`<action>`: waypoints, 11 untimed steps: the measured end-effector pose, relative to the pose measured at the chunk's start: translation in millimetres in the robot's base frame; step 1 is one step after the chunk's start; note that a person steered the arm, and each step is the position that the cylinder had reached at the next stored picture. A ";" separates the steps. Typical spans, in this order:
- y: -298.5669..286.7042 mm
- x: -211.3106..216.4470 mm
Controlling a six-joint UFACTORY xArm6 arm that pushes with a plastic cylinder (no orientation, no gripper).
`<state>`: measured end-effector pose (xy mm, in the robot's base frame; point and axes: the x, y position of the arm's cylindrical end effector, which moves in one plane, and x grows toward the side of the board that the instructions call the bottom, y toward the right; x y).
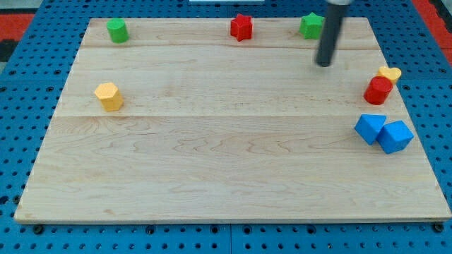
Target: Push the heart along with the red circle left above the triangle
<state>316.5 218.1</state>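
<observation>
Two blocks to move, neither yet pushed.
Yellow heart touches red circle at the tabletop's right edge, above the blue triangle; my tip (no gripper fitted) stands apart, toward the top edge.

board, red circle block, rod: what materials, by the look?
Board: pale wood, matte, going by the visible grain and plank seams. Red circle block: solid colour, slight sheen, so painted wood or plastic; cannot tell which. Rod: dark, smooth, probably metal or plastic; my tip stands left of that block.
</observation>
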 end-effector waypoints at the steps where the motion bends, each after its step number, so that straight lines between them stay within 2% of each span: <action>1: 94.5 -12.2; 2: 127.4 -17.6; 6: 127.2 -13.8; 7: 124.7 24.0; 9: 66.5 45.7; 10: 13.0 51.3; 11: 29.4 51.3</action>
